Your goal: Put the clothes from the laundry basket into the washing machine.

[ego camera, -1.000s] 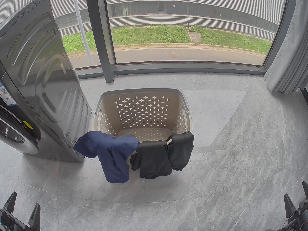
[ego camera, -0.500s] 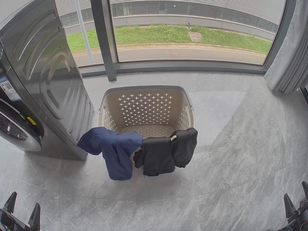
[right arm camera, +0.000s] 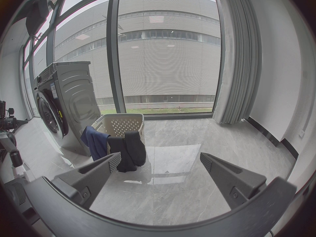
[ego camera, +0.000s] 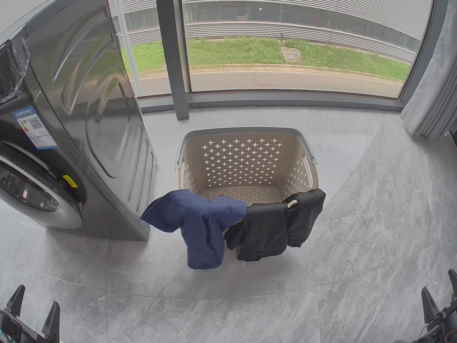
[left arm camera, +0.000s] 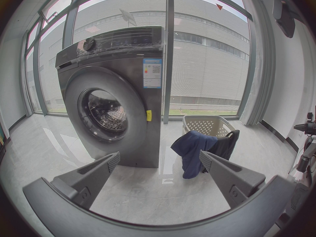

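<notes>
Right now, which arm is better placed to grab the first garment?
Probably left: the blue cloth garment hangs over the beige plastic laundry basket nearer the dark grey washing machine, on the side of the left end effector.

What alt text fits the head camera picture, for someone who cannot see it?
A beige laundry basket stands on a grey floor before a window, with a blue garment and a black garment draped over its near rim. A dark washing machine stands at its left.

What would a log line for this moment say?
blue garment, black garment: draped over laundry basket rim | left gripper: open | right gripper: open
</notes>
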Available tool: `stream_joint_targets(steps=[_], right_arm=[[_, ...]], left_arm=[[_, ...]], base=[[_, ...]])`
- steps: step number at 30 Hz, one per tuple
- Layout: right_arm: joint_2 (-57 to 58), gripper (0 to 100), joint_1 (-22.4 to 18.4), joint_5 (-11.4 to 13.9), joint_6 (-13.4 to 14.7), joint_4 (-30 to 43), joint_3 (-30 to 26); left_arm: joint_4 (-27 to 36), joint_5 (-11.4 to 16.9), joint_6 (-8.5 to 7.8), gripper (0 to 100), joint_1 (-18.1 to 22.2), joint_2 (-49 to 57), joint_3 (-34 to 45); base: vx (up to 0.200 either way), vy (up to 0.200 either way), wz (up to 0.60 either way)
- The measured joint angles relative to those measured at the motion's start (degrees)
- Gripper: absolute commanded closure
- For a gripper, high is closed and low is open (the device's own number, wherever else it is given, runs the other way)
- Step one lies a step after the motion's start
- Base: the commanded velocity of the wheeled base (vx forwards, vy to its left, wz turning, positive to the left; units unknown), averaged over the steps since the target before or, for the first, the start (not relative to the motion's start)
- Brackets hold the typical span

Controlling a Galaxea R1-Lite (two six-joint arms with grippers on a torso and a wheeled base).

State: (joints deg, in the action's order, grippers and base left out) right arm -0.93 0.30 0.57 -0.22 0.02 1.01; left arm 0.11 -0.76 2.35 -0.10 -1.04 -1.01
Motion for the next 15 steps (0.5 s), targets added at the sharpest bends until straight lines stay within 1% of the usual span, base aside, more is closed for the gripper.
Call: stream_joint_targets(steps=[15], right_arm=[[0.00,0,0.00,0.00,-0.02,-0.02,0.00]], left_arm=[[0.05,-0.02,0.00,0,0.00,0.00,0.00]], base=[[0.000,0.200,0.00]])
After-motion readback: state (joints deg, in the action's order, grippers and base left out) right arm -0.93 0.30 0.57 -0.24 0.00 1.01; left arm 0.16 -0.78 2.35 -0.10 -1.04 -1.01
